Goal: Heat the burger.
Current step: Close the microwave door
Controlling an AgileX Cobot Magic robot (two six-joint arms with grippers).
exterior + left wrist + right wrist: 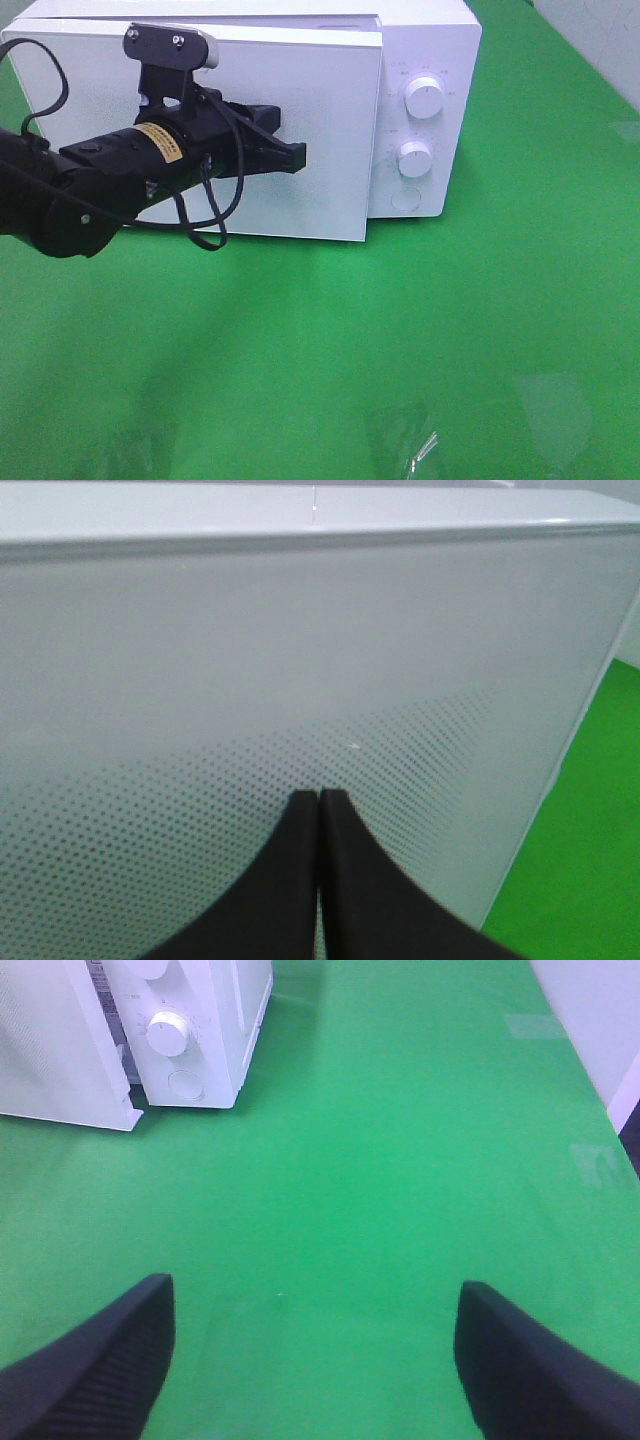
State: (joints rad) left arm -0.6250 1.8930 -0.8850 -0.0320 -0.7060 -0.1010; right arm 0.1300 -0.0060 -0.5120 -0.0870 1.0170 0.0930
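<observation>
A smooth matte green surface (450,330) fills most of the frame. At the upper left stands a boxy, glossy white microwave (430,40). Its flat door (330,130) is speckled with fine dots. The black left gripper (319,800) points at the door's right half, its curved fingers pressed together. The right gripper (315,1305) hangs over bare green, its ribbed fingers wide apart and empty. Two round knobs (424,98) sit right of the door. The burger shows in no view, so its place cannot be told.

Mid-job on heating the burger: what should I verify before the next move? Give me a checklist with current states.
1. Microwave door fully closed: not ok, its knob-side edge stands out from the microwave.
2. Left gripper shut, tips at the door: ok.
3. Right gripper open and empty over the green table: ok.
4. Burger inside: cannot tell, none in view.
5. Upper knob setting: cannot tell, marks too small.
</observation>
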